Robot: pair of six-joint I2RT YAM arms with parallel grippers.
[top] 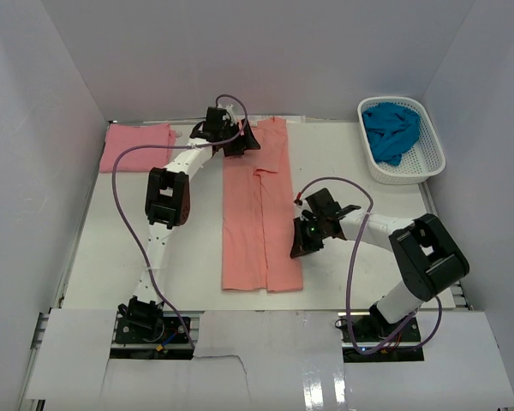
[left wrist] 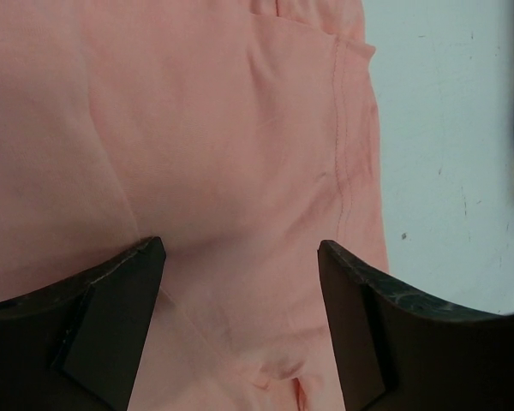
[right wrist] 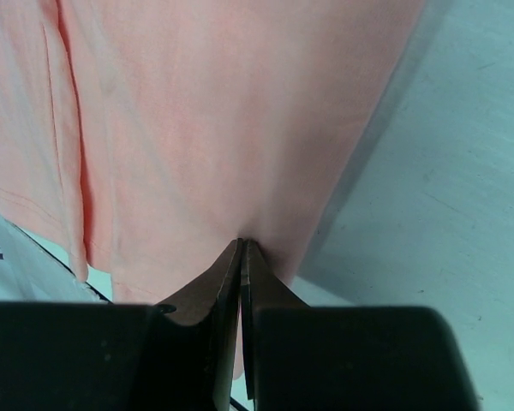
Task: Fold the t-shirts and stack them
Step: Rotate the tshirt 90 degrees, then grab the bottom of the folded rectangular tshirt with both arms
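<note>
The salmon-orange t-shirt (top: 255, 214) lies on the worktop (top: 120, 240) as a long narrow strip with both sides folded in. The left claw (left wrist: 240, 248) hovers spread over the strip's far end, with nothing between its fingers. The right claw (right wrist: 242, 244) sits at the strip's right edge, toward the near end, pressed together. Whether a thin layer of cloth is caught in its tips cannot be told. The pink t-shirt (top: 137, 145) lies folded off the strip's far-left corner. The teal-blue t-shirt (top: 390, 128) is bunched in the basket (top: 428, 163), off the far-right corner.

Probable faults:
1. A grasp at the far end may take only the top layer (the side flaps overlap there), so a flap would peel open on lifting.
2. If the right claw does hold cloth, a sideways pull would drag the strip askew.
3. An uneven lift would give a skewed crosswise fold and a leaning stack.
</note>
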